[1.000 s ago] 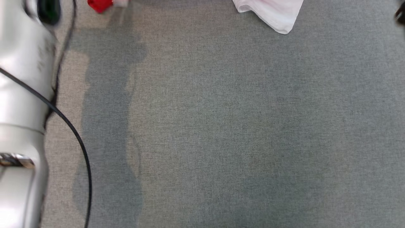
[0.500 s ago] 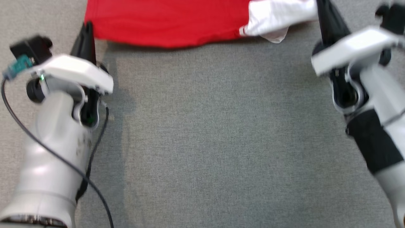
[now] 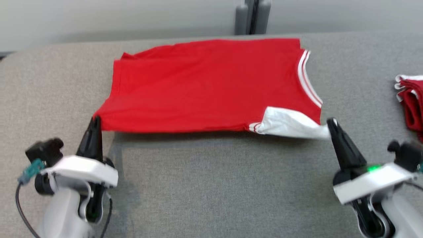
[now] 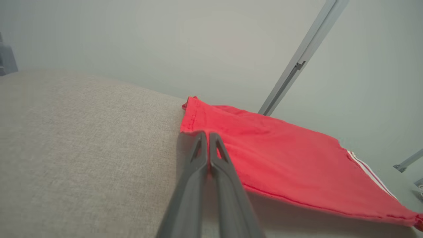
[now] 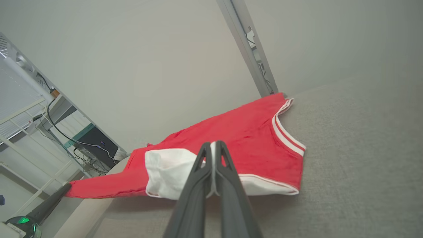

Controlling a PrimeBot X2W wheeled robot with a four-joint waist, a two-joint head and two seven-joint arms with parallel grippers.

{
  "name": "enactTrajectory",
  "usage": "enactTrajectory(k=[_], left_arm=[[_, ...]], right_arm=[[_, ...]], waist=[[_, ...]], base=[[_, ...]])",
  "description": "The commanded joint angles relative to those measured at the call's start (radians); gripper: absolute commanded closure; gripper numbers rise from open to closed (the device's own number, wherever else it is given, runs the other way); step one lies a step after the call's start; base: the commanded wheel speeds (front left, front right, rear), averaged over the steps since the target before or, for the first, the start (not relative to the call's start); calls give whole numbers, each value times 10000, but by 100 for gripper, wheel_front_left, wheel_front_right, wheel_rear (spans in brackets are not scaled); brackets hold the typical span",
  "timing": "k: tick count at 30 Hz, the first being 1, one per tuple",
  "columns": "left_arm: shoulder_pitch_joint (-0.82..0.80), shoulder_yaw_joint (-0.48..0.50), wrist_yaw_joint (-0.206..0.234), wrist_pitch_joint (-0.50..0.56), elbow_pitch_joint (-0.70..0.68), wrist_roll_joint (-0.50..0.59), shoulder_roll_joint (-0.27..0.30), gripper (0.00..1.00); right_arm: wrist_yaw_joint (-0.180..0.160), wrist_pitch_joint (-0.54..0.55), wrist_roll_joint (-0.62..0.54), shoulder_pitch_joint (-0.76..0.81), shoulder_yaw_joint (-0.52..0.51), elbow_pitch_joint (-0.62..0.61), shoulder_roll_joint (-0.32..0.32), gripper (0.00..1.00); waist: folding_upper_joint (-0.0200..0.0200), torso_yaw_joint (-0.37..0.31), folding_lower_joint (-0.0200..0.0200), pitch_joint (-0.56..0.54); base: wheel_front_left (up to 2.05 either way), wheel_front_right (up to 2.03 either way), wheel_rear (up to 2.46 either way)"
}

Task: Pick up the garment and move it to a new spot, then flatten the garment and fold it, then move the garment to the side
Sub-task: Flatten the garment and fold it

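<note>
The garment [image 3: 205, 86] is a red shirt with white stripes and a white sleeve, spread across the far half of the grey table [image 3: 214, 185]. Its near edge is lifted off the cloth. My left gripper [image 3: 96, 121] is shut on the near-left red corner, and the left wrist view shows the garment [image 4: 281, 158] beyond the closed left gripper [image 4: 205, 135]. My right gripper [image 3: 331, 124] is shut on the white sleeve at the near right. In the right wrist view the white cloth of the garment [image 5: 238, 138] sits pinched in the right gripper [image 5: 213, 144].
A second red-and-white cloth bundle [image 3: 409, 102] lies at the table's right edge. A grey post [image 3: 252, 16] stands behind the far edge. Bare grey table stretches between the two arms.
The head camera has tilted up, so the whole garment and the table's far edge now show. Both grippers stay shut on the garment's near edge.
</note>
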Motion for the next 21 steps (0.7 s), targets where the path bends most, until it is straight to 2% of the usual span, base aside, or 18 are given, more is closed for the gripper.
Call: enactTrajectory(k=[1,7,15,21], left_arm=[[508,68,110,-10,-427,118,40,100],[2877,176,740,367,-2744,114,347,100],[5934,381,2119,1590,-6364,98,656,100],[7560,509,2899,2397,-8077,193,910,100]], right_arm=[[1,31,-103,615,-173,-315,-152,100],[1,891,-563,3023,-1168,-1844,86,100],[1,3056,-1565,5847,-2507,-4006,1164,100],[1,4452,-2156,7195,-3227,-5335,1998,100]], waist=[[0,-73,0,-577],[0,-236,0,-1263],[0,-298,0,-1875],[0,-298,0,-2238]], base=[[0,0,0],[0,0,0],[0,0,0],[0,0,0]])
